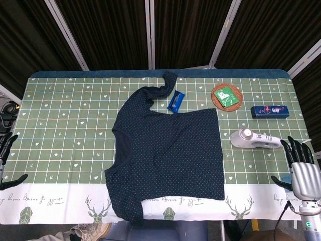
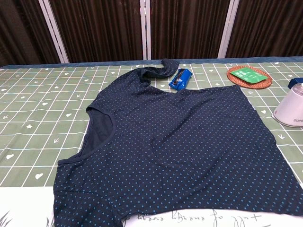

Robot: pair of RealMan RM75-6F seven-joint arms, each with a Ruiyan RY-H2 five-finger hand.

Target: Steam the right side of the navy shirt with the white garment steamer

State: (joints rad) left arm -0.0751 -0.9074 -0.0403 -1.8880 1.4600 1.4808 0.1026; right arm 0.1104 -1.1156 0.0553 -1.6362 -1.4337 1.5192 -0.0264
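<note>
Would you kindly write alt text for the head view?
A navy shirt lies flat on a green checked table, with the white steamer lying untouched beside it. Both hands, left and right, rest open at the table's edges.

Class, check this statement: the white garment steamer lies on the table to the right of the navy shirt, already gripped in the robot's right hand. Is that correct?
Not quite. The white garment steamer does lie right of the navy shirt, but the right hand is open and apart from it, as the head view shows.
</note>
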